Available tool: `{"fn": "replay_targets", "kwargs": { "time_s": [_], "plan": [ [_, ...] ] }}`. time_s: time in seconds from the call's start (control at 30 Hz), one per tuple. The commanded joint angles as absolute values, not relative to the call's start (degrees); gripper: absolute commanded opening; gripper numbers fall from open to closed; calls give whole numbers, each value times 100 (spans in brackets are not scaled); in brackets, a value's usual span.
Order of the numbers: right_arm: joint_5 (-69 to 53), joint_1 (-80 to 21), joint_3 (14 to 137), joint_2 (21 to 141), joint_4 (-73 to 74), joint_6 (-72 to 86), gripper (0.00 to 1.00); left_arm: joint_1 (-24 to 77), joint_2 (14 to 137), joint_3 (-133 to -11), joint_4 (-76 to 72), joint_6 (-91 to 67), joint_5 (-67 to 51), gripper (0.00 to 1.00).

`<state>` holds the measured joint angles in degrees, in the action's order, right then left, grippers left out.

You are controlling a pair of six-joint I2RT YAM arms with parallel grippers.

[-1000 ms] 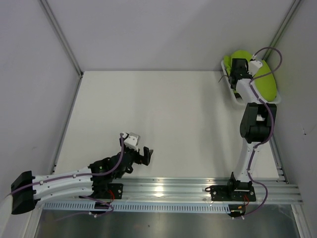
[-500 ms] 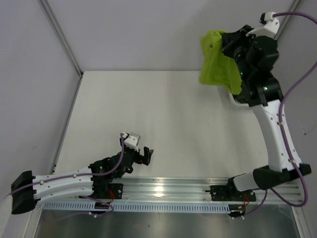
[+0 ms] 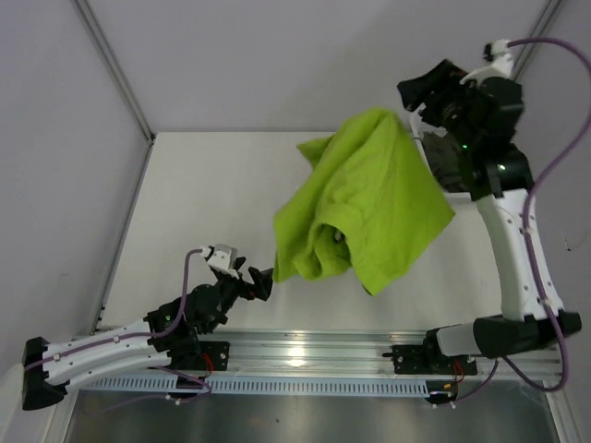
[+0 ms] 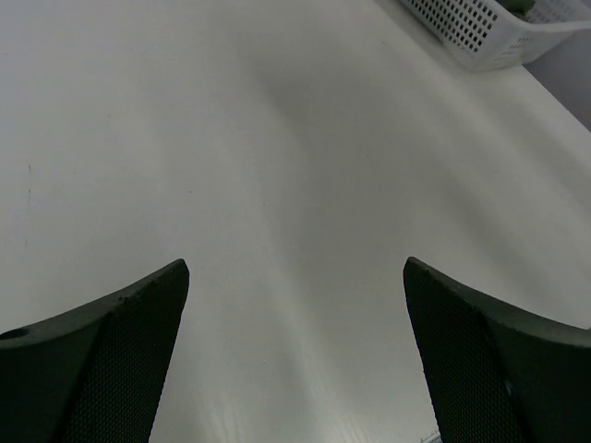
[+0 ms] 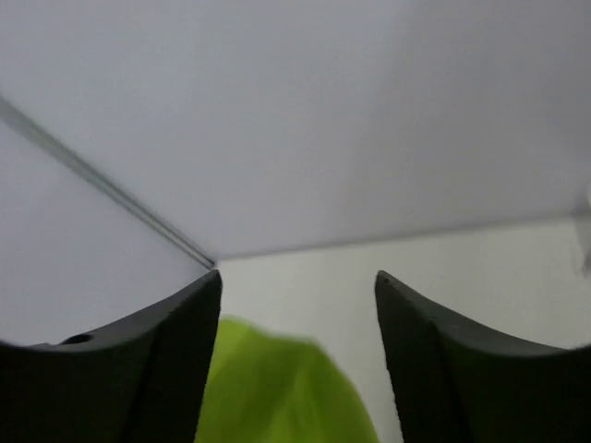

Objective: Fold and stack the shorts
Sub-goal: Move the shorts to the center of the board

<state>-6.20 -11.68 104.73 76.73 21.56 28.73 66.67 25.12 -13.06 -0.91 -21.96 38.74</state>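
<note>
Bright lime-green cloth shorts (image 3: 369, 203): airborne above white tabletop (image 3: 203, 203), just below right tool (image 5: 297, 305), which is spread. Left tool (image 4: 295, 268) spread, empty. Step, likely: bringing pair out for folding. Next: lay it flat.

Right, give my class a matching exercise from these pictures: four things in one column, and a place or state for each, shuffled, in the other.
Column 1
1. lime green shorts
2. white mesh basket
3. left tool
4. right tool

Column 2
a. low over the near side of the table, open and empty
b. standing at the table's far right corner
c. raised high at the far right, open
d. spread out in the air above the table

Pairs: 1-d, 2-b, 3-a, 4-c
</note>
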Motion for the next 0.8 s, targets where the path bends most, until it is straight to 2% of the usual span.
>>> {"fn": "replay_targets", "kwargs": {
  "time_s": [0.0, 0.2, 0.5, 0.63, 0.77],
  "plan": [
    [-110, -1107, 9688, 8525, 3550, 3181, 75, 6636, 2233, -1231, 121, -2267, 4122, 99],
    [183, -1396, 7220, 7867, 2427, 2998, 78, 6636, 2153, -1213, 158, -2303, 4210, 99],
    [1195, -3488, 5539, 7138, 1688, 1459, 72, 6636, 2777, -1389, 114, -2399, 4429, 99],
    [1115, -4261, 4792, 6418, 2072, 2175, 69, 6636, 2699, -1371, 254, -2540, 4588, 99],
    [2149, -5692, 4291, 5284, 2626, 3390, 66, 6636, 2470, -1257, 176, -2505, 4588, 99]
  ]
}}
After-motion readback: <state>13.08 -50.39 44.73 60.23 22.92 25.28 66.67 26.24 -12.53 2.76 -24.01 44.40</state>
